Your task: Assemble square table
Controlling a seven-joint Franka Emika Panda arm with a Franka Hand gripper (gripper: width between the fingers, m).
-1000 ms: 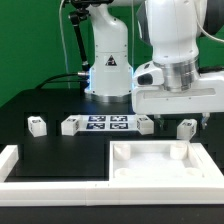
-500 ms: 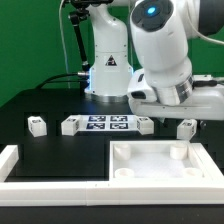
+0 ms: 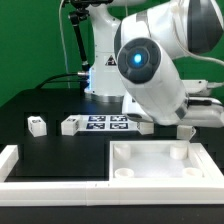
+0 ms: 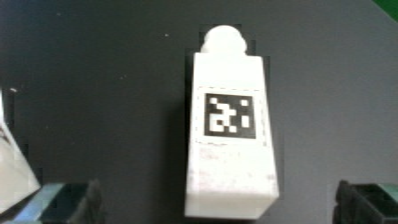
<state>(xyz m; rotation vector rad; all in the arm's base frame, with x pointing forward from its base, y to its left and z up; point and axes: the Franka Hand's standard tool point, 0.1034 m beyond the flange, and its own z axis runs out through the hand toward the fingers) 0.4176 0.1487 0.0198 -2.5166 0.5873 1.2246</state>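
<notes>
Wide-open, empty fingers flank a tagged leg lying on the black tabletop. The square panel lies near, at the exterior view's right, seemingly with no leg fitted yet.

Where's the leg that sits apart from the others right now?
The lone leg lies at the exterior view's far left, apart from the second leg, which sits beside the marker board.

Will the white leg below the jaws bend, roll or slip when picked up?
The leg looks like rigid plastic, so it probably will not bend. Its flat sides suggest it will not roll. Its smooth faces might slip.
</notes>
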